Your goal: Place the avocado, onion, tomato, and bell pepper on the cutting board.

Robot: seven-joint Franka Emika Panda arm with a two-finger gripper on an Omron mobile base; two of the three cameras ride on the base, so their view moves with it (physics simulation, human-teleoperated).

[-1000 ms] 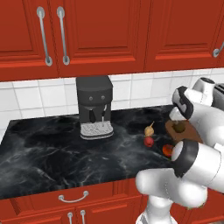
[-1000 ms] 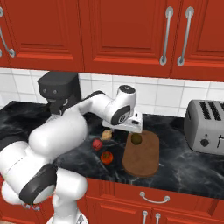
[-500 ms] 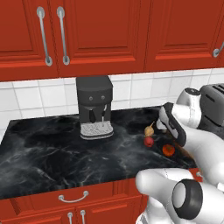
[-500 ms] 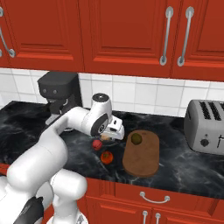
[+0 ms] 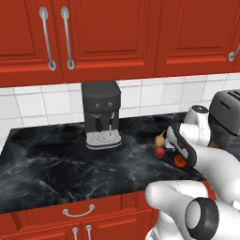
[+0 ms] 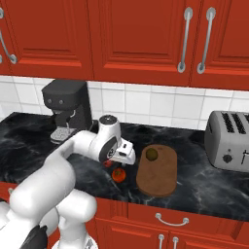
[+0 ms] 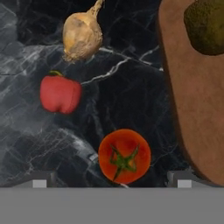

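Swung back off the flat dark-brown wooden cutting board [image 6: 156, 169], leaving the dull olive-brown avocado [image 6: 152, 154] resting there, now hovering with two-finger gripper [image 7: 112, 180] spread wide and empty over the round red tomato [image 7: 124, 155], red bell pepper [image 7: 60, 93] and tan pointed onion [image 7: 82, 36] waiting on the black marble counter [image 5: 51, 159]

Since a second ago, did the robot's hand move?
Yes. The gripper swung left off the cutting board, leaving the avocado there.
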